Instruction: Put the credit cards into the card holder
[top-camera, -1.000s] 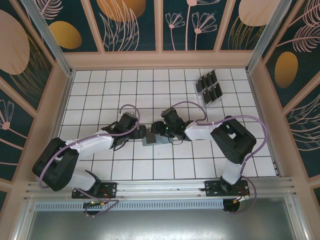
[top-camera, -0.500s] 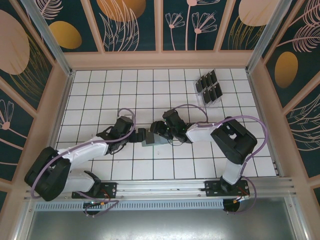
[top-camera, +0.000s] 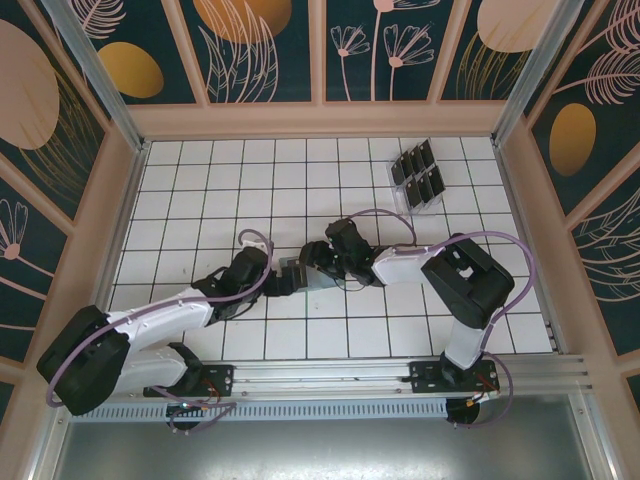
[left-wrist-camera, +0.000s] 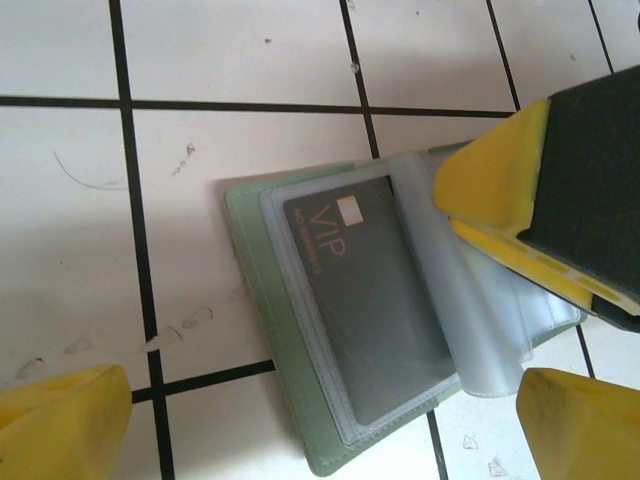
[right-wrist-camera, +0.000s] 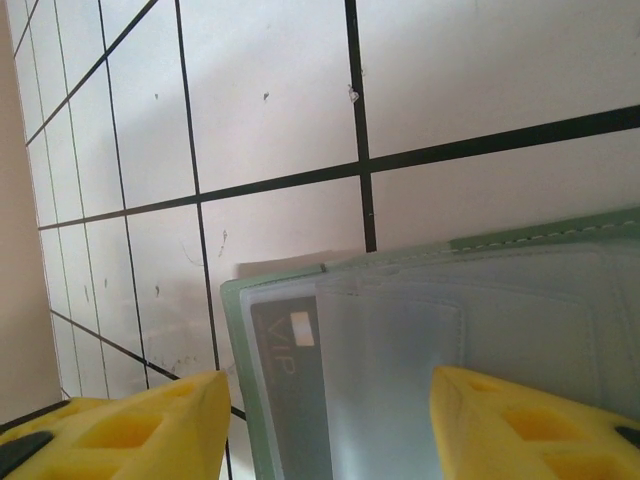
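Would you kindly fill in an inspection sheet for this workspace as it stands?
Surface: white tiled table with black grid lines.
Job's things: sage-green folding card holder open mid-table; one dark VIP credit card sits in its clear sleeve; more dark cards stand in the clear plastic slotted rack.
Clutter: the rack, far right.
Grippers: left gripper, jaws open above the holder; right gripper, jaws open, one finger at the sleeves.
Cables: purple cables loop along both arms.
Surroundings: teal floral wall panels; aluminium rail at near edge.

Bright even light, soft shadows, blurred wrist-view foreground
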